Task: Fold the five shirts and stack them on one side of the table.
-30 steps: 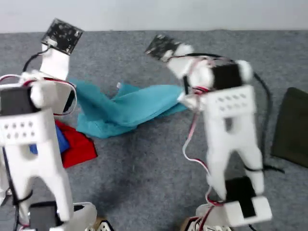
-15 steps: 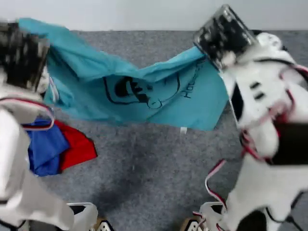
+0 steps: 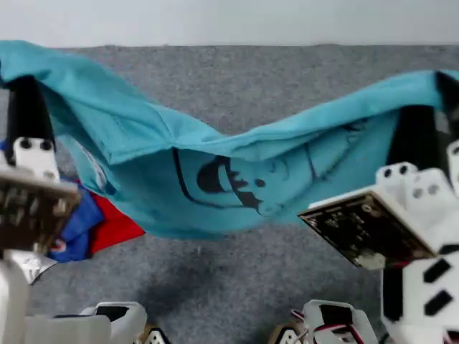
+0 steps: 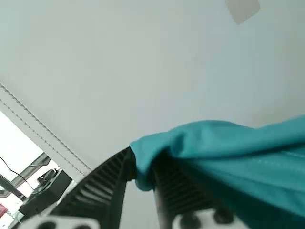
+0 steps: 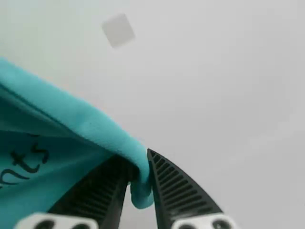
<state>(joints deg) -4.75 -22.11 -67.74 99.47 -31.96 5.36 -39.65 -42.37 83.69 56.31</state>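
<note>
A teal shirt [image 3: 237, 172] with a black print hangs spread wide above the grey table, held high at both ends. My left gripper [image 4: 142, 174] is shut on one top corner of the teal shirt [image 4: 228, 148], seen against a pale wall. My right gripper [image 5: 139, 183] is shut on the opposite corner of the teal shirt [image 5: 52, 143]. In the high view the left arm [image 3: 29, 201] stands at the left edge and the right arm [image 3: 401, 229] at the right. A red shirt [image 3: 115, 223] and a blue shirt [image 3: 75, 229] lie crumpled on the table at the left, partly under the hanging cloth.
The grey table [image 3: 237, 287] runs bare toward the front, between the two arm bases [image 3: 115, 322]. A pale wall [image 3: 229, 21] closes off the far side.
Both arms have lifted the teal shirt from a crumpled heap on the table and pulled it apart, so it now hangs stretched high and wide. The dark shirt at the right is now hidden.
</note>
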